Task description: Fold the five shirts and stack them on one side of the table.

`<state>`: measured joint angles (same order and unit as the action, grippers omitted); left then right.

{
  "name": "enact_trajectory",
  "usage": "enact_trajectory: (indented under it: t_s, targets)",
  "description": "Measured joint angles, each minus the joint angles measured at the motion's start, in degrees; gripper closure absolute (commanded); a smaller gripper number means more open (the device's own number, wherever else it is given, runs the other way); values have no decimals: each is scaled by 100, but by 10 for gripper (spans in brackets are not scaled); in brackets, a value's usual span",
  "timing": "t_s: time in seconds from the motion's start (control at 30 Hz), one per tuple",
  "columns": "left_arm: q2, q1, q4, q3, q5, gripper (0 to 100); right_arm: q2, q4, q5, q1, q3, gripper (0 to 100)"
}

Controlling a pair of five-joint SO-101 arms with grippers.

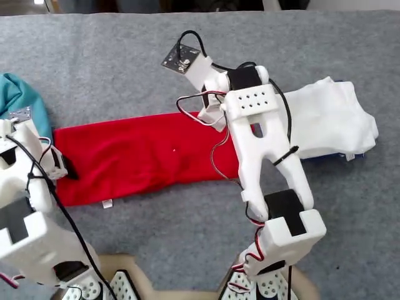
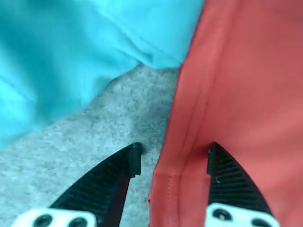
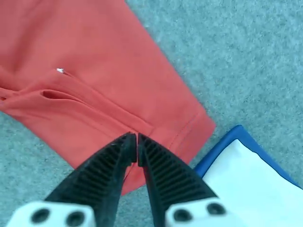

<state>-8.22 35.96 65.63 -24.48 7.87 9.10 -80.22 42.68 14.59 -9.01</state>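
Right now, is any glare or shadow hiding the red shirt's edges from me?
High view: even light, a thin shadow along the near edge of the red shirt; the white shirt glares. Left wrist view: no glare, hem unshadowed inside the open left gripper. Right wrist view: no glare, hem unshadowed beyond the shut right gripper.

A grey felt-like table cover (image 1: 112, 56) spreads wide under everything, and a tan board (image 1: 164, 278) lies at its near edge, partly hidden
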Motion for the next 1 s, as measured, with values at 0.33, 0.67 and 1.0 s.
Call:
enact_trajectory:
  t_s: [0.33,0.67,1.0]
  targets:
    - [-642,-105,343,615,-114,841,0,0,0,0,-185,984]
    - [-1152,-686,844,1213,-387,927,0,-211,-9,0,-765,984]
    - [-1231,-1073,958,1556,-440,971,0,-369,-9,-9,-1574,984]
